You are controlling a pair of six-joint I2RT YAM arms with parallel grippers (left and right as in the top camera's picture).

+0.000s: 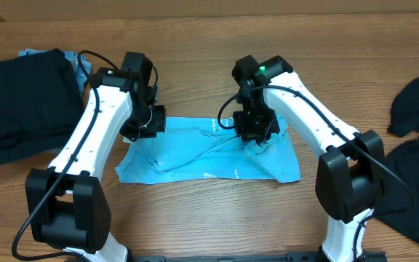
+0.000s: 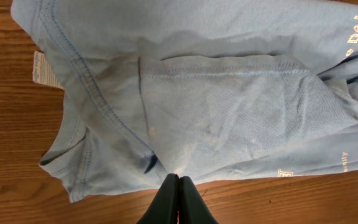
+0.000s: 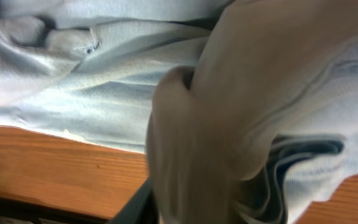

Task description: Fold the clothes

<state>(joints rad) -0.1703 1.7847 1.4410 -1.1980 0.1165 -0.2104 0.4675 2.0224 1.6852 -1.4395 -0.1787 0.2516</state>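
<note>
A light blue shirt (image 1: 209,156) lies spread and creased on the wooden table between my arms. My left gripper (image 1: 145,125) is at its far left corner. In the left wrist view its jaws (image 2: 178,180) are pressed together above the hem of the shirt (image 2: 229,106), holding nothing. My right gripper (image 1: 259,132) is at the shirt's far right part. In the right wrist view a bunched fold of the shirt (image 3: 229,124) hangs over the fingers and hides them, held up off the table.
A stack of folded black clothes (image 1: 20,102) lies at the left with a bit of blue fabric (image 1: 31,53) behind it. Loose black garments (image 1: 413,160) lie at the right edge. Bare wood (image 1: 209,218) shows in front of the shirt.
</note>
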